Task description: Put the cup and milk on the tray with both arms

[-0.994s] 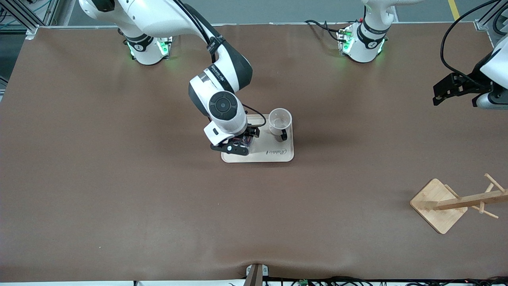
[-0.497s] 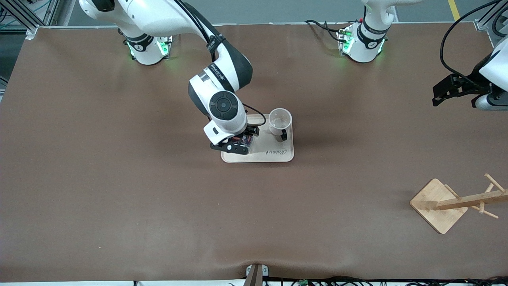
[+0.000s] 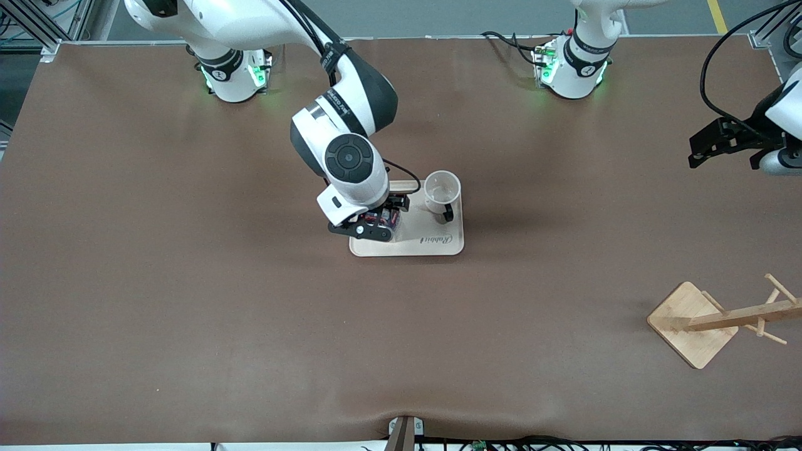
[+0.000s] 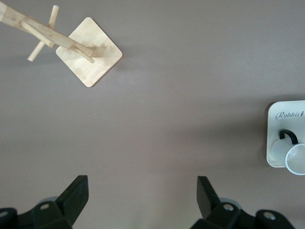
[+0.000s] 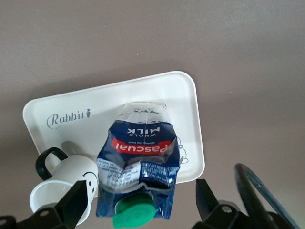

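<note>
The cream tray (image 3: 432,241) lies mid-table. The white cup (image 3: 442,191) stands on its corner nearest the left arm's base, handle toward the front camera. The dark-blue milk carton (image 5: 140,152) with its green cap stands on the tray beside the cup (image 5: 66,183); in the front view it (image 3: 385,219) is mostly hidden under the right hand. My right gripper (image 5: 143,205) is over the milk, open, its fingers apart on either side of the carton and not touching it. My left gripper (image 3: 702,150) waits open and empty (image 4: 142,200) over the bare table at the left arm's end.
A wooden mug tree (image 3: 702,319) on a square base stands upright near the left arm's end, nearer the front camera; it also shows in the left wrist view (image 4: 88,52). The brown table (image 3: 188,282) surrounds the tray.
The right arm's hand has risen slightly while the milk stays on the tray. The left gripper has drifted a little toward the table's end.
</note>
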Controlling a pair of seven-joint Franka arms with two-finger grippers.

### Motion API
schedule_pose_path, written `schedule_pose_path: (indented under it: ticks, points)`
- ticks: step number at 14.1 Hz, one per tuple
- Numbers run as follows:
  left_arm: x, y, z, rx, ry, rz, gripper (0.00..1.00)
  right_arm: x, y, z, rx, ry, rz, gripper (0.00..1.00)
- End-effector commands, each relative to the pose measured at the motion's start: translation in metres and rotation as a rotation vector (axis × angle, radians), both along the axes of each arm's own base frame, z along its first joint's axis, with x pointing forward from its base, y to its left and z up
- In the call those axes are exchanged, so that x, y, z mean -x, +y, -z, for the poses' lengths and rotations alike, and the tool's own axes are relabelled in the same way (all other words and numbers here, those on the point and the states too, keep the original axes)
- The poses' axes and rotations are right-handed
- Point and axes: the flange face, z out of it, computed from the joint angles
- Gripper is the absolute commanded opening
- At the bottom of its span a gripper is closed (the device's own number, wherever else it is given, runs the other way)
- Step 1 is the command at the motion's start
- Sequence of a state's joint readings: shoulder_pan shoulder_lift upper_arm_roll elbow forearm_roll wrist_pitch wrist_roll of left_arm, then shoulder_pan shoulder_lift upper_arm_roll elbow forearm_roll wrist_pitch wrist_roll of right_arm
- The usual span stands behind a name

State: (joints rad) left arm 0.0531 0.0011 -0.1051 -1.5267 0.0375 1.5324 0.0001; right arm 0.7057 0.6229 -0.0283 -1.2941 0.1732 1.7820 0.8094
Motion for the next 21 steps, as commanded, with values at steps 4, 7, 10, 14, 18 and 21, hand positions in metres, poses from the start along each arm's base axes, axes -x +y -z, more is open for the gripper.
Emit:
schedule_pose_path:
  ticks: [4, 7, 10, 14, 18, 21]
  points:
    - [0.006, 0.005, -0.004, 0.017, 0.012, 0.002, 1.0, -0.026, -0.03, -0.049, -0.007, -0.002, 0.04, 1.0]
    - [0.008, 0.005, -0.005, 0.017, 0.012, 0.002, 1.0, -0.038, -0.038, -0.074, -0.02, -0.044, 0.053, 1.0]
    - [0.008, 0.005, -0.009, 0.017, 0.006, -0.004, 1.0, -0.056, -0.069, -0.094, -0.042, -0.061, 0.065, 1.0]
    - [0.008, 0.005, -0.007, 0.017, 0.009, -0.009, 1.0, -0.06, -0.115, -0.136, -0.041, -0.052, 0.094, 1.0]
    - [0.008, 0.005, -0.007, 0.017, 0.009, -0.004, 1.0, -0.069, -0.158, -0.165, -0.036, -0.069, 0.152, 1.0]
    - [0.008, 0.005, -0.007, 0.017, 0.009, -0.004, 1.0, -0.067, -0.186, -0.195, -0.015, -0.109, 0.175, 1.0]
